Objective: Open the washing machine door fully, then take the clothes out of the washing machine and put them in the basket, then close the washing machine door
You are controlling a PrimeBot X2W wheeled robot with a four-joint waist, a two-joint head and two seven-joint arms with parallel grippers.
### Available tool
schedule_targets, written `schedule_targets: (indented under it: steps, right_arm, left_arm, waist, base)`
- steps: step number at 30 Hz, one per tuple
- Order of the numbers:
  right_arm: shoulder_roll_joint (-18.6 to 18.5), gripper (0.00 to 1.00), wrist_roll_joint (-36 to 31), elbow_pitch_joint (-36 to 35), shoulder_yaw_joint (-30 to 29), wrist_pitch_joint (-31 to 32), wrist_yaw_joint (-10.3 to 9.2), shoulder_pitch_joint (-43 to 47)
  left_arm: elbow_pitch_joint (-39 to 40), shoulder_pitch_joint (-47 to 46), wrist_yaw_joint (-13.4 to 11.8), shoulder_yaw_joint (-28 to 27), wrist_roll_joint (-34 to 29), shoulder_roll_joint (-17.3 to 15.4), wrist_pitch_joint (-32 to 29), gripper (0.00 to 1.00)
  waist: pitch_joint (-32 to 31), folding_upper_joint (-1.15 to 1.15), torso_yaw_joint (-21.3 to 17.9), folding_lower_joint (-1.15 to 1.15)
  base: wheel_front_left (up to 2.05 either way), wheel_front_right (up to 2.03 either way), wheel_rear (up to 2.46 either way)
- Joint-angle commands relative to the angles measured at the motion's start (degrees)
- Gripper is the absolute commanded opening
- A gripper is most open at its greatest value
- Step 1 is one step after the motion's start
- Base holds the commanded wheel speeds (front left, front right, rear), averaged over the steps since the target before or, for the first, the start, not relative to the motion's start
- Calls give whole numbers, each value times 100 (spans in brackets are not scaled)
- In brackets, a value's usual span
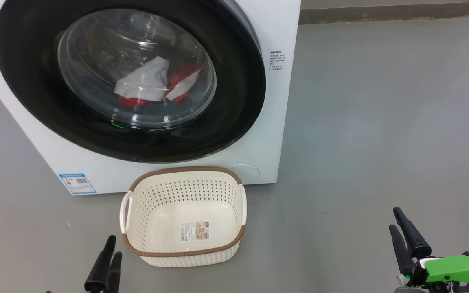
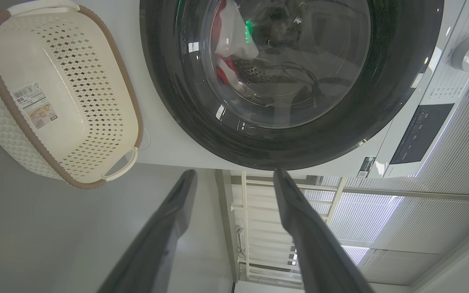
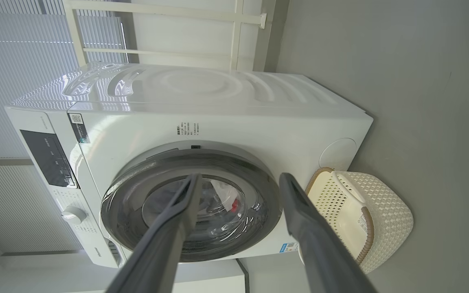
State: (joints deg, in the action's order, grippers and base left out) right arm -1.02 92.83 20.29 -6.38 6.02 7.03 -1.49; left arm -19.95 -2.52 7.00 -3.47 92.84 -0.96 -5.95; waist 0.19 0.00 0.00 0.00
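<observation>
The white washing machine [image 1: 23, 122] stands on the floor ahead. Its round, black-rimmed washing machine door [image 1: 234, 106] covers the drum and looks a little ajar at its right edge. Red and white clothes [image 1: 153, 85] lie inside behind the glass. The empty cream basket [image 1: 181, 171] sits on the floor just in front of the machine. Low beside the basket's left corner, my left gripper [image 1: 113, 246] is open and holds nothing. At the lower right, well away from the basket, my right gripper [image 1: 395, 218] is open and empty too. The wrist views show each pair of fingers [image 2: 177, 211] [image 3: 177, 219] spread, pointing at the door.
Grey floor [image 1: 381, 122] stretches out to the right of the machine. A control panel and dial [image 2: 468, 53] sit on the machine's front above the door. Behind the machine are white blinds and a pale window frame [image 3: 234, 36].
</observation>
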Motion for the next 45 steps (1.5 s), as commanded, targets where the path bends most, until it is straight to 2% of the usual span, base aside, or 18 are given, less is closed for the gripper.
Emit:
schedule_targets:
  steps: [1,4,9,25,35,45]
  right_arm:
    - [-55,100,9,-156,41,-41,1,-202]
    - [-59,100,10,-159,113,-83,2,-251]
    - [-64,100,-24,-162,236,-167,4,-335]
    - [-95,100,-370,-131,597,-456,10,-625]
    - [-98,100,-941,-67,739,-626,14,-797]
    - [-103,100,-1908,-52,751,-795,18,-929]
  left_arm:
    - [136,-184,4,8,15,-48,38,100]
    - [144,-225,5,54,28,-52,84,100]
    - [172,-289,8,133,4,-63,172,100]
    - [250,-476,-19,258,-775,-83,453,100]
    - [406,-563,-111,338,-1498,-89,622,100]
    - [561,-639,-276,461,-2435,-100,790,100]
  waist:
    - [1,0,0,3]
    - [-10,0,-4,13]
    - [4,0,-9,1]
    - [22,0,-16,0]
    - [17,0,-24,0]
    - [6,0,-33,0]
  base:
    - [0,0,0]
    - [0,0,0]
    - [0,0,0]
    - [0,0,0]
    - [0,0,0]
    - [0,0,0]
